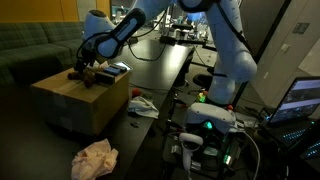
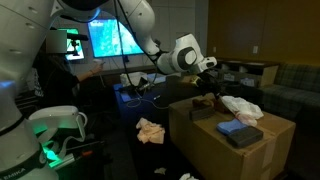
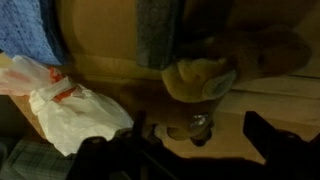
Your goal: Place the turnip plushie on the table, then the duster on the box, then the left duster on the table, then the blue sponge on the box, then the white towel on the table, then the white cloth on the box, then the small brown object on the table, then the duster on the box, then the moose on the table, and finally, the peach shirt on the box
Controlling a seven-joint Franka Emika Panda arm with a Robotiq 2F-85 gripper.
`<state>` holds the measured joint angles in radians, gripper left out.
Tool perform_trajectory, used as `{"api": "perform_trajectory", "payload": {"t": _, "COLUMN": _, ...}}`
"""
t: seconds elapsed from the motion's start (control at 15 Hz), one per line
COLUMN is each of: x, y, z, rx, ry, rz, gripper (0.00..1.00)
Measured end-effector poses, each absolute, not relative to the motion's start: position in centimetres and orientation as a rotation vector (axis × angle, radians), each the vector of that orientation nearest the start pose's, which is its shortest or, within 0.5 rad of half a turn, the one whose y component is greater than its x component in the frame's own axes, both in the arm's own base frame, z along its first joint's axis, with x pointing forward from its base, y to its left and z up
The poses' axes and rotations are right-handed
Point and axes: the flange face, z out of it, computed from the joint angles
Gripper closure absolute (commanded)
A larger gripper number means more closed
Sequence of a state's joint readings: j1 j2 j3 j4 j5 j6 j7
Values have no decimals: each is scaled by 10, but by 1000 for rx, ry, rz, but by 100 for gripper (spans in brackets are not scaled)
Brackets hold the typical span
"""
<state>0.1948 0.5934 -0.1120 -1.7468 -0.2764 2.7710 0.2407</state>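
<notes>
the black gripper [image 1: 84, 64] hangs with jaws spread, released, just above the dark brown plush moose [image 1: 87, 76] lying on the tan cardboard box [image 1: 70, 108].

moose [image 3: 205, 75]: brown, on box [image 1: 80, 105]; peach shirt [image 1: 95, 158]: crumpled, table

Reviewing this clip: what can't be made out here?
- Moose: small and dark in both exterior views; the gripper above it hides whether they touch.
- Wrist view: blurred; the jaws show only as dark shapes by the bottom edge, outlines unclear.
- Peach shirt: dim and small in an exterior view, its shape unclear.
</notes>
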Motion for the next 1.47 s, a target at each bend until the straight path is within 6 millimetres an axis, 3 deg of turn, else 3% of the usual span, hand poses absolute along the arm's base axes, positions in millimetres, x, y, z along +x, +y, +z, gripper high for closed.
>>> {"api": "perform_trajectory", "payload": {"t": 0.33, "x": 707, "y": 60, "z": 260, "rx": -3201, "ry": -166, "rz": -715, "gripper": 0}}
{"api": "perform_trajectory", "payload": {"t": 0.8, "x": 716, "y": 62, "z": 242, "rx": -3183, "ry": -182, "rz": -689, "gripper": 2}}
{"api": "perform_trajectory", "payload": {"t": 0.87, "x": 717, "y": 62, "z": 239, "rx": -3183, "ry": -185, "rz": -685, "gripper": 27}}
{"api": "perform_trajectory", "payload": {"t": 1.0, "x": 719, "y": 61, "z": 234, "rx": -3185, "ry": -192, "rz": -678, "gripper": 28}}
{"api": "perform_trajectory", "payload": {"t": 1.47, "x": 723, "y": 58, "z": 232, "rx": -3188, "ry": -215, "rz": -685, "gripper": 80}}
